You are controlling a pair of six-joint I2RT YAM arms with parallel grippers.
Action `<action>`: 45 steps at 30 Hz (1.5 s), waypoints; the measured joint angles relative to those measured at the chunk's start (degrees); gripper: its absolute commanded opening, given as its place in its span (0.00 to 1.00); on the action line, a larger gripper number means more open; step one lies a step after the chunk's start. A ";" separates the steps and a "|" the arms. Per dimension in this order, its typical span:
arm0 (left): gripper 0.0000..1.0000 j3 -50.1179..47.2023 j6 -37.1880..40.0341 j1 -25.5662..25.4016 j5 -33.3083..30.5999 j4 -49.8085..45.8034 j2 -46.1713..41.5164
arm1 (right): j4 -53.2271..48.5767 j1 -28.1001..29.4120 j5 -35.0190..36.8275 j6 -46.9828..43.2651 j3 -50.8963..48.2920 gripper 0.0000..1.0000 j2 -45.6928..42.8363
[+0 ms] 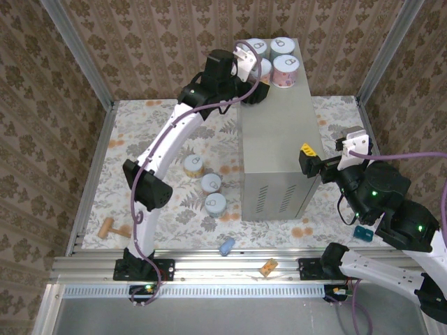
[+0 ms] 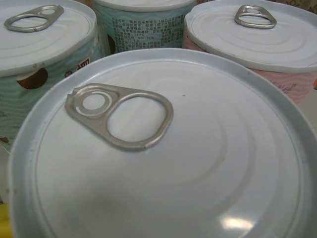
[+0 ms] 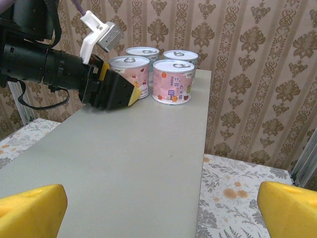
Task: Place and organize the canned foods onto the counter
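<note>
Fingers of the left gripper sit against the nearest can on top of the counter; whether they are clenched on it or have released it cannot be told. Three more cans crowd close around that one, from its 12 to its 3 o'clock, and the group stands at the 12 o'clock end of the top. Right gripper hangs spread wide and grasps nothing at the counter's 4 o'clock corner. Three loose cans stand on the floral floor at the counter's 8 o'clock.
</note>
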 measured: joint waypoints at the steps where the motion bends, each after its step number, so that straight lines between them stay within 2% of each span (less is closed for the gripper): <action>1: 0.81 0.00 0.02 0.00 0.04 0.00 0.00 | 0.00 0.00 0.00 0.02 0.00 1.00 0.00; 12: 0.85 -4.81 0.00 -0.04 0.31 3.56 -2.25 | 0.00 0.00 0.00 0.02 0.00 1.00 0.00; 27: 0.82 -12.85 -0.09 -0.04 -0.42 9.68 -6.12 | 0.00 0.00 0.00 0.02 0.00 1.00 0.00; 45: 0.79 -13.09 -0.15 0.07 -0.92 9.40 -6.45 | -0.33 0.00 -0.02 0.44 -0.15 1.00 -1.44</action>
